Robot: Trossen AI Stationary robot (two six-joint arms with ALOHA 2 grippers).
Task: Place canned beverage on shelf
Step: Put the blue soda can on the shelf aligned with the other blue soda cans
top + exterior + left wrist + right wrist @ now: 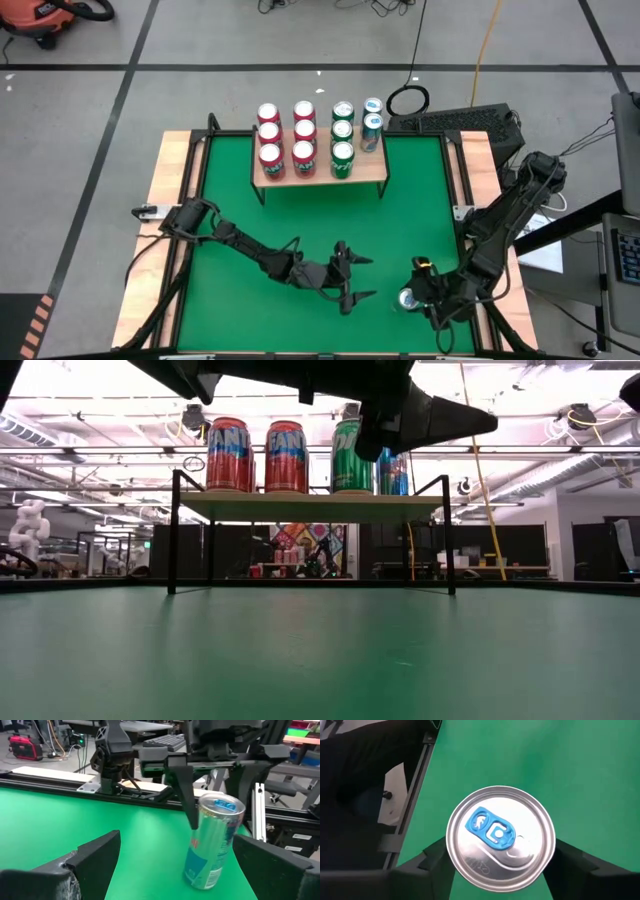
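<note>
Silver can (500, 837) with blue tab, right hand (500, 865) spread around it, left hand (352, 278) spread, "FANTA" cans (230, 455) on shelf (310, 506)

The can (500, 837) is showing a shiny brushed-metal top; the desk (580, 765) is looking matt green; the shelf (320, 175) is showing pale wood.

I am counting six red cans (286, 136), three green cans (342, 133) and two silver-blue cans (371, 121) standing on one shelf (320, 176), plus one more silver-blue can (212, 840) held tilted above the green table (280, 220).
</note>
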